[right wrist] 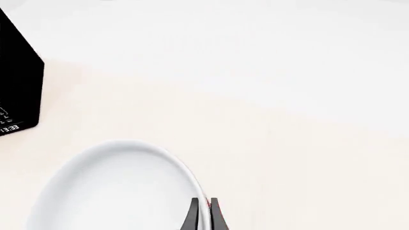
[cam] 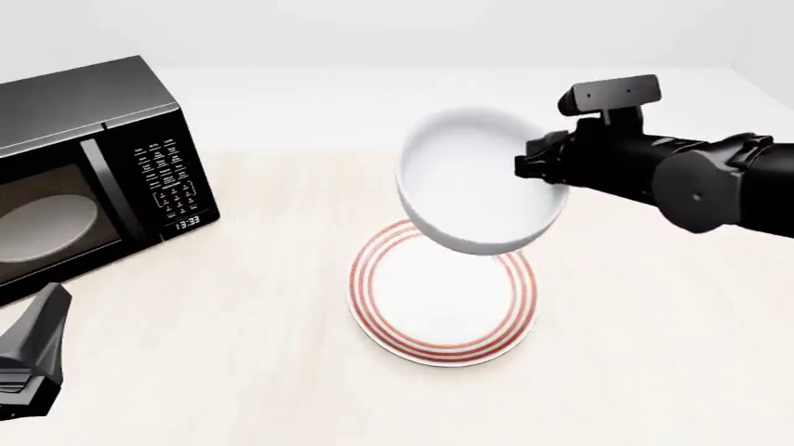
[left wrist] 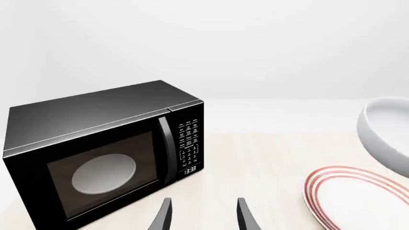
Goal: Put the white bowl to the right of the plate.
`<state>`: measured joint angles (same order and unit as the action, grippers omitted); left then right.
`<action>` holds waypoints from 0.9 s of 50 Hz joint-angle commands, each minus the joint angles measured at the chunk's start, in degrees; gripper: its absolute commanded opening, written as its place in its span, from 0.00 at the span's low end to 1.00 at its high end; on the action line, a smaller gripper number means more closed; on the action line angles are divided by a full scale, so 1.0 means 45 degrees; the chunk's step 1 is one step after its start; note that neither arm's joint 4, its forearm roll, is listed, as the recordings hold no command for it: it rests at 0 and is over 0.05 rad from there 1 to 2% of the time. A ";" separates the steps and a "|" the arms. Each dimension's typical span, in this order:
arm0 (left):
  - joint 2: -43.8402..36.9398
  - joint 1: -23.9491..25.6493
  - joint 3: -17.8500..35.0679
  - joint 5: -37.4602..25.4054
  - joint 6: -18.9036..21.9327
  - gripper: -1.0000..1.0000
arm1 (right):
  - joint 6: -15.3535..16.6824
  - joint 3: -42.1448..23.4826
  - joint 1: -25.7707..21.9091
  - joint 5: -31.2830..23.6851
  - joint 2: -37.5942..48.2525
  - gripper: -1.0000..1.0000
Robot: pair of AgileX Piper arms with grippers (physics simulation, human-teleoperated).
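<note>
Pale and featureless, the backdrop runs down to a light wood-toned worktop (cam: 248, 353) that carries a black microwave (cam: 74, 177) at the far left and the plate (cam: 442, 321) near the middle. The plate lies flat with its red rings showing, and nothing rests on it.

The white bowl (cam: 478, 181) is off the worktop, held in the air and tilted so that its opening faces partly toward the camera. In the front view it hangs above the far part of the plate, overlapping the plate's far rim. The right gripper (right wrist: 203, 211) has it by the rim on the bowl's right side: the right wrist view shows the two fingers (right wrist: 191, 215) drawn nearly together with the thin white edge between them.

The left gripper (left wrist: 203, 215) sits low near the front left of the worktop, its fingers spread apart with nothing between them, pointed toward the microwave and well apart from both bowl and plate.

As to progress, the pick-up looks done and the carry is under way. Still left, by this reading: moving the bowl rightward past the plate's rim, lowering it onto the bare worktop on the plate's right, levelling it, and letting go. That spot appears free in the front view.
</note>
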<state>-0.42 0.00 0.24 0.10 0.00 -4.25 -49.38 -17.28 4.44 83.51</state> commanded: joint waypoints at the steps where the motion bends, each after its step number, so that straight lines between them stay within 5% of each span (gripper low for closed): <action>1: 0.0000 0.0000 0.0000 0.0000 0.0000 1.00 | -0.0163 0.0831 0.1919 0.0409 -0.0357 0.00; 45: 0.0000 0.0000 0.0000 0.0000 0.0000 1.00 | -0.0345 0.4778 0.7196 0.2768 -0.0641 0.00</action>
<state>-0.42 0.00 0.24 0.10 0.00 -5.27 -30.91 10.48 13.71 79.15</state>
